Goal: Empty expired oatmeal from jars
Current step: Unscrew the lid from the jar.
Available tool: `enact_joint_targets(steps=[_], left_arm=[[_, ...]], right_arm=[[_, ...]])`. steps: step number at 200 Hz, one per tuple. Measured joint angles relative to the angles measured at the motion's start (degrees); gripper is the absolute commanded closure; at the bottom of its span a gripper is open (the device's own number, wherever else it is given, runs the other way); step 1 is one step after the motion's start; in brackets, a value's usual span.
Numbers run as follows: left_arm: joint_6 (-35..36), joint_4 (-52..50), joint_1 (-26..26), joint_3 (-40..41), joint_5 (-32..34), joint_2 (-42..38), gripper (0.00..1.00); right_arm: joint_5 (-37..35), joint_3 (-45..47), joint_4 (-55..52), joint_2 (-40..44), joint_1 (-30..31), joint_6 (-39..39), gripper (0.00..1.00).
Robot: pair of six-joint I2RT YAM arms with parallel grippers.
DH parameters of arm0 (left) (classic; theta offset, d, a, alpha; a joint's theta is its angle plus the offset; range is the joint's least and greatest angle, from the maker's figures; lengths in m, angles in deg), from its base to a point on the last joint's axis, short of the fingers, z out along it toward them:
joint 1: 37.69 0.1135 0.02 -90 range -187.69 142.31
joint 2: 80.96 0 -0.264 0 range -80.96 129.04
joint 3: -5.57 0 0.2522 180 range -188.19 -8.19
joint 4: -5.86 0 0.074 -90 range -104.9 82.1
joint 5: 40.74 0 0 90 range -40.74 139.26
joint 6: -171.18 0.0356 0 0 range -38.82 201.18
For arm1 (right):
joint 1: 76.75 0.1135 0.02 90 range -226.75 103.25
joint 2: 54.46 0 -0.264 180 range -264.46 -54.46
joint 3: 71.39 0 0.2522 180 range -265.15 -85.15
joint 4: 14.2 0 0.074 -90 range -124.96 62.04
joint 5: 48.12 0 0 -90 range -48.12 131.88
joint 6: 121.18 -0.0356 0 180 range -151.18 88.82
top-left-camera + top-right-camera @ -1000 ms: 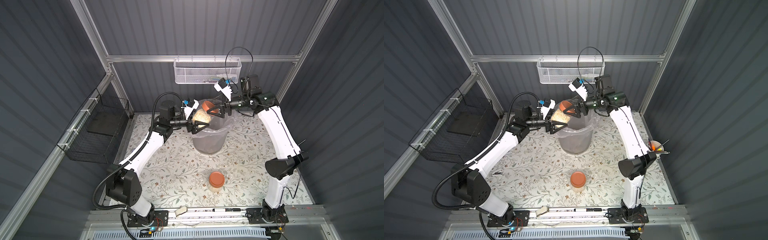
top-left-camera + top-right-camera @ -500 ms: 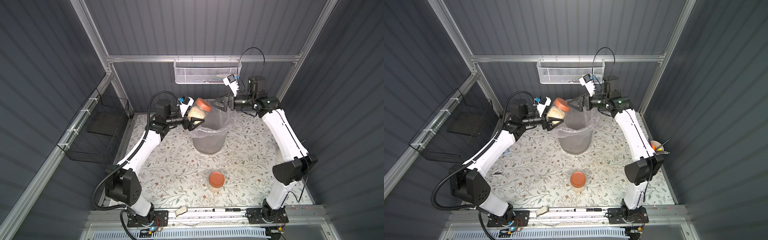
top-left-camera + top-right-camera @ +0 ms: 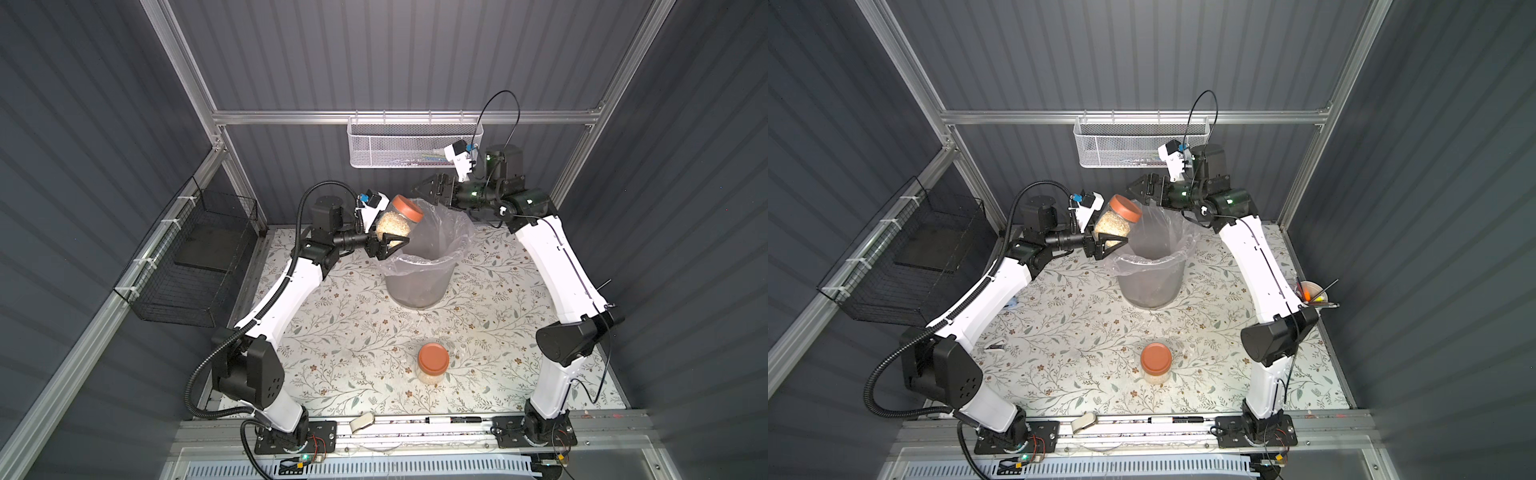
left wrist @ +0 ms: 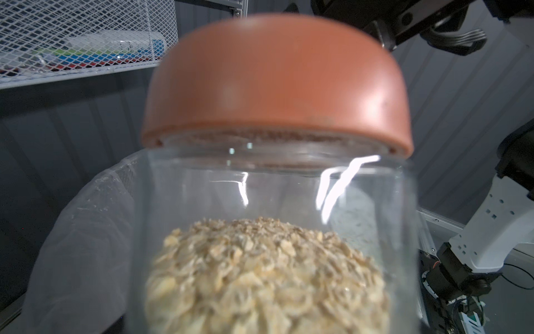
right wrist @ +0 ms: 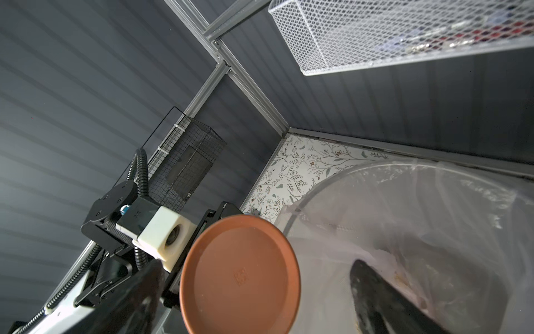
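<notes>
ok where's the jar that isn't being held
In both top views the free jar stands upright, lid on, on the floral table near its front edge, in front of the grey bin.

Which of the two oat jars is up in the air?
The jar in the left end effector, tilted by the grey bin, orange lid on. The other jar stands upright on the table near the front.

1 jar (image 3: 432, 368) stands before the bin (image 3: 415, 286), the raised jar (image 3: 395, 224) above its left rim.
</notes>
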Motion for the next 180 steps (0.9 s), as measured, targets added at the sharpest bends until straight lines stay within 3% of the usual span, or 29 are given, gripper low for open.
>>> enact_joint_targets(steps=[102,149,180], left_arm=[[0.1,-0.2,0.0,-0.3,-0.3,0.2,1.00],[0.3,-2.4,0.1,1.1,-0.9,-4.8,1.00],[1.3,-4.4,0.0,3.1,-1.0,-8.6,1.00]], right_arm=[[-6.6,-0.3,-4.6,-0.2,5.8,2.2,0.01],[-7.2,0.9,-4.4,1.0,9.0,4.0,0.16],[-7.3,4.0,-4.0,4.4,10.5,3.7,0.08]])
